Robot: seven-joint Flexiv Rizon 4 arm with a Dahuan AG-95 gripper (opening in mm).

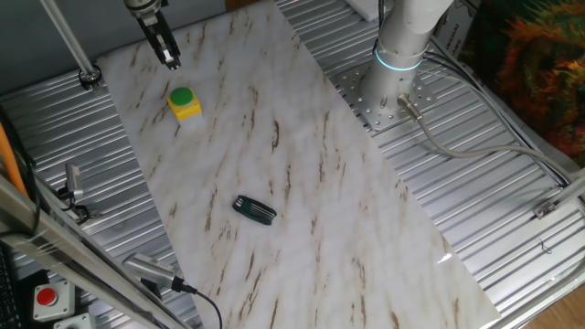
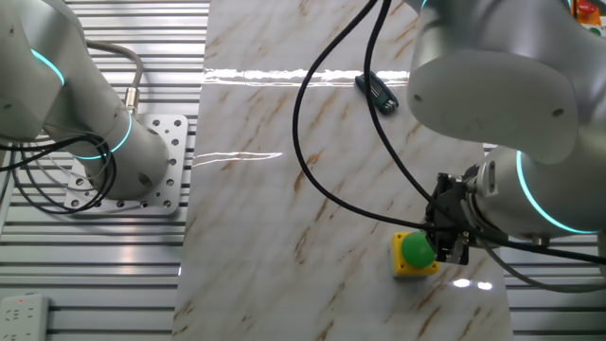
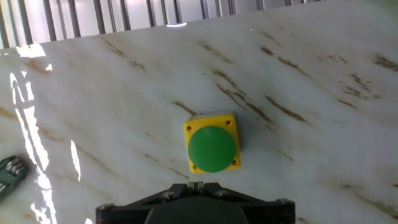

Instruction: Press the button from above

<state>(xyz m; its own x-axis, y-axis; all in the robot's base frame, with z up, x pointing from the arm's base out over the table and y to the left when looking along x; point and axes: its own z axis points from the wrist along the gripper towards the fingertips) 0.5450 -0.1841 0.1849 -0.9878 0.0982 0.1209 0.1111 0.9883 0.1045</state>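
Observation:
The button (image 1: 182, 97) is a round green cap on a small yellow box, standing on the marble board near its far left part. It also shows in the other fixed view (image 2: 417, 248) and in the hand view (image 3: 212, 148). My gripper (image 1: 171, 62) hangs in the air above the board, a little beyond the button and not touching it. In the other fixed view the gripper (image 2: 453, 248) is right beside the cap. In the hand view the gripper (image 3: 196, 185) has its fingertips pressed together, with nothing between them, just short of the yellow box.
A black multi-tool (image 1: 254, 209) lies on the marble board (image 1: 302, 183) toward the middle; it also shows in the other views (image 2: 378, 92) (image 3: 9, 171). A red button on a grey box (image 1: 46, 298) sits off the board at the front left. The arm's base (image 1: 388, 91) stands at the right.

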